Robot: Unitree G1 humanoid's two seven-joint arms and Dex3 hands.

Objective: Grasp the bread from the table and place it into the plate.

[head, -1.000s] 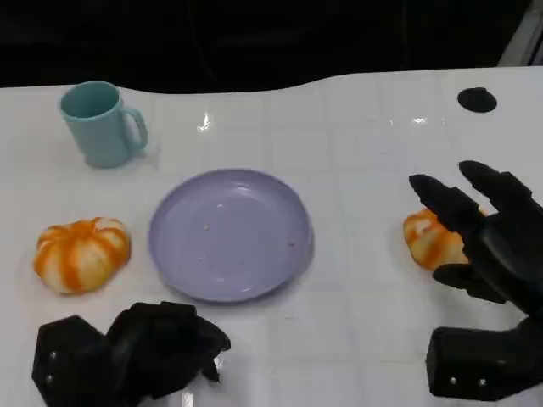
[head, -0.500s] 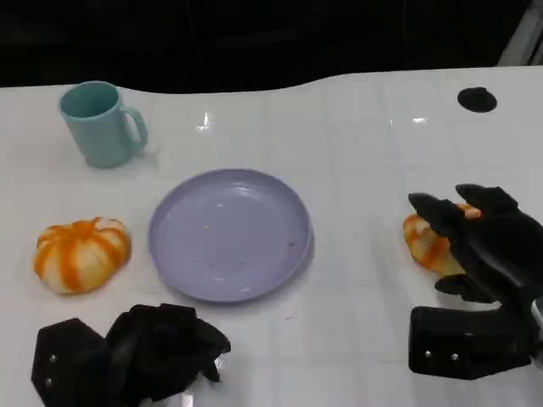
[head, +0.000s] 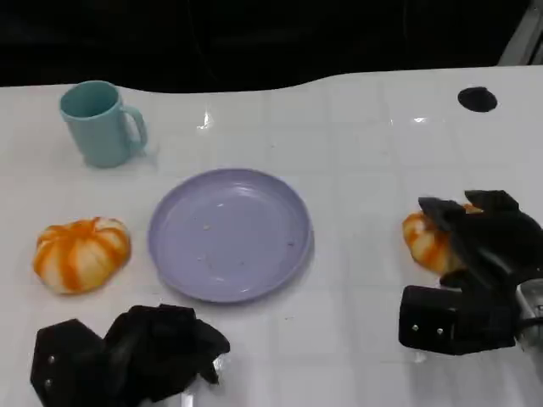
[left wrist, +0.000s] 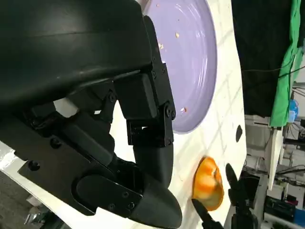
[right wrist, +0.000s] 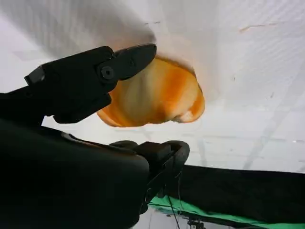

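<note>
The right robot hand (head: 475, 246) is cupping the orange-striped bread (head: 427, 240) lying on the surface (head: 356, 144), right of the purple plate (head: 231, 233); whether its fingers are truly clamping is unclear. A loose hold risks the bread slipping out during lifting.
</note>
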